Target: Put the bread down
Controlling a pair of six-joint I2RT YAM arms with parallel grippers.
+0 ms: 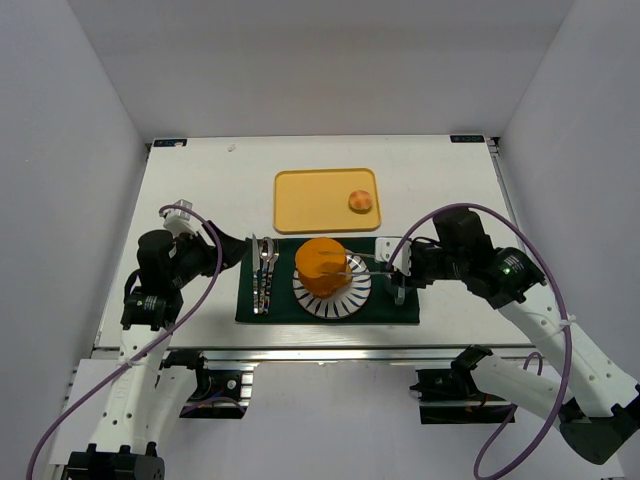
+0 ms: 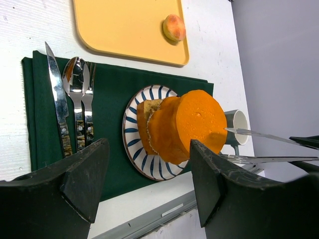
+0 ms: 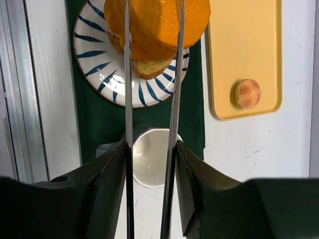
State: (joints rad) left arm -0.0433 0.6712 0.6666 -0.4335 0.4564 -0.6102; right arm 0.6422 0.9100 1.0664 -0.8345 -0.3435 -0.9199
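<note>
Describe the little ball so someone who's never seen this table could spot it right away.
Find the yellow tray just beyond the green placemat. Near the tray's right end sits the ball, the only thing on it. It is small, round and orange-pink, far smaller than the orange pile on the striped plate.

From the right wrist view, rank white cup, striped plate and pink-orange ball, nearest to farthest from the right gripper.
1. White cup, below the fingers of the right gripper holding tongs.
2. Striped plate, ahead on the green placemat.
3. Pink-orange ball, farthest, on the yellow tray.
</note>
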